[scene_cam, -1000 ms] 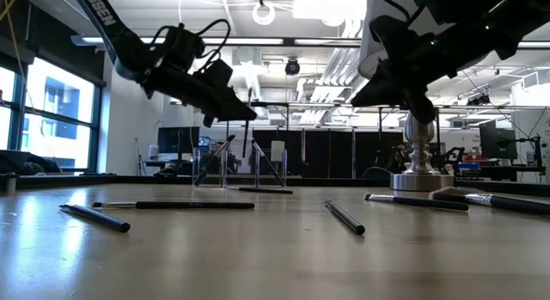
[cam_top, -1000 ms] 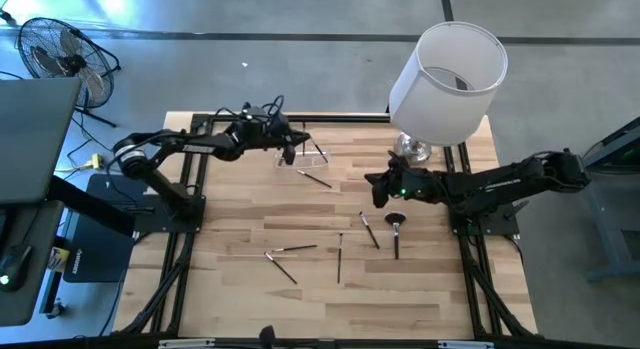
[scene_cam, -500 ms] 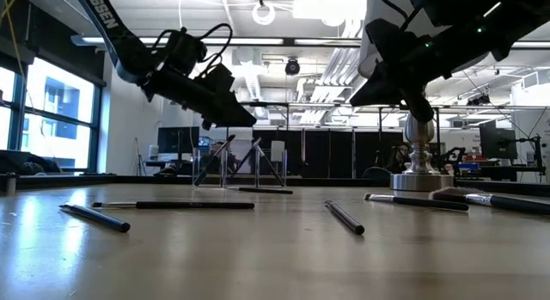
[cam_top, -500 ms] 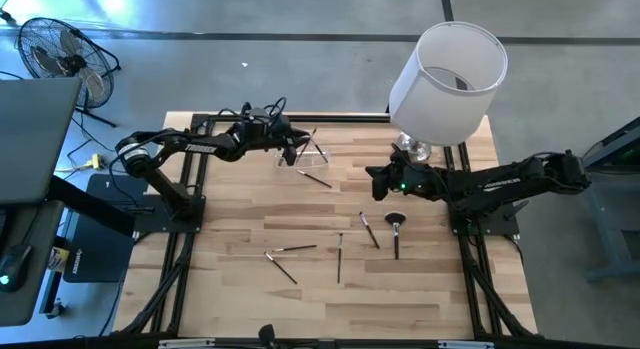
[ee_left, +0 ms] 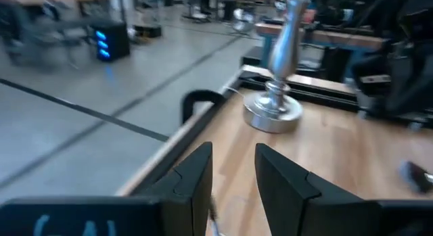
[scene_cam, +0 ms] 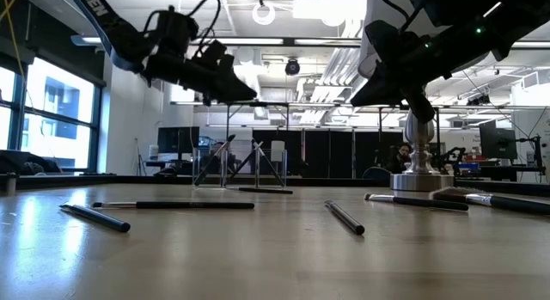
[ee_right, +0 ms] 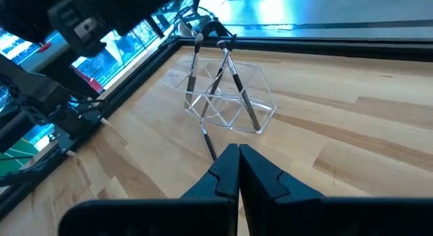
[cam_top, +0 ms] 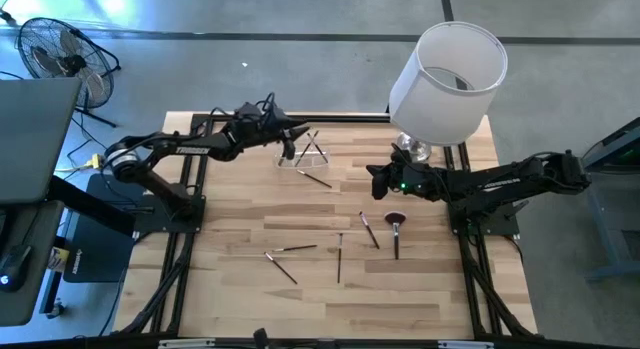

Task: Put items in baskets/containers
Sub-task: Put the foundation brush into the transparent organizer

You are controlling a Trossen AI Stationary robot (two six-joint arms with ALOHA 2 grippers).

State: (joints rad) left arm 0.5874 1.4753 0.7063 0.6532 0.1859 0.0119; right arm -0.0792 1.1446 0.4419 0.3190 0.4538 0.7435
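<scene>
I'm lifting my left gripper [scene_cam: 245, 92], fingers now spread, off the holder [cam_top: 304, 155] after dropping a brush [ee_right: 233, 74] in it, while my shut right gripper [cam_top: 377, 181] is waiting mid-table.

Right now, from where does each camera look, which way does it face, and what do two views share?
High: above the table, straight down; both arms, left gripper, right gripper.
Low: table height, level across the table; both arms come in from above.
Left wrist: faces the lamp base; own open jaws show.
Right wrist: faces the clear holder; own shut jaws show.
Shared: high, low and right wrist all show the holder with brushes in it.
</scene>
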